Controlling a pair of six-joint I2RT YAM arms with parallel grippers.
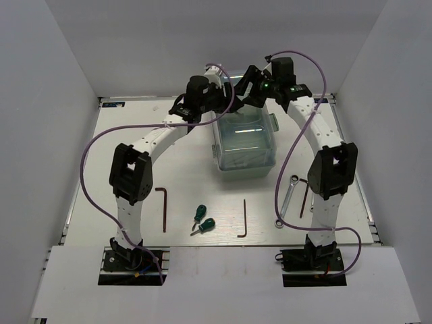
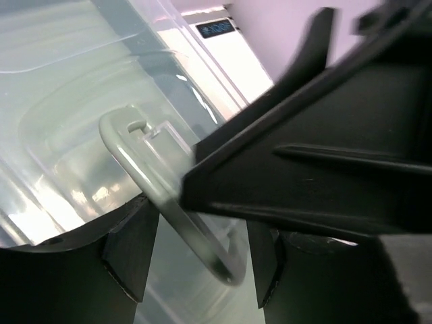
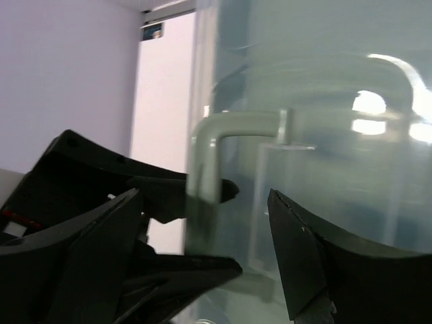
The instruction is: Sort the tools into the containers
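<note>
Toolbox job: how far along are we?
Done: nothing visibly sorted. Two green-handled screwdrivers, dark L-shaped hex keys and a silver wrench lie on the white table. In hand: left gripper and right gripper, both open, straddle the mint-green plastic toolbox's handle. Remaining: open it, load every tool.

On table [image 1: 135, 121], toward far middle: toolbox [image 1: 246, 145]. Before it, left to right: hex key [image 1: 164, 209], far screwdriver [image 1: 200, 212], near screwdriver [image 1: 204, 226], second hex key [image 1: 244, 219], wrench [image 1: 287, 200], third hex key [image 1: 304, 200] just right of it.

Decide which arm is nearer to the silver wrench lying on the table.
Right. The right arm rises just beside the wrench; the left arm stands on the far side of the two screwdrivers.
</note>
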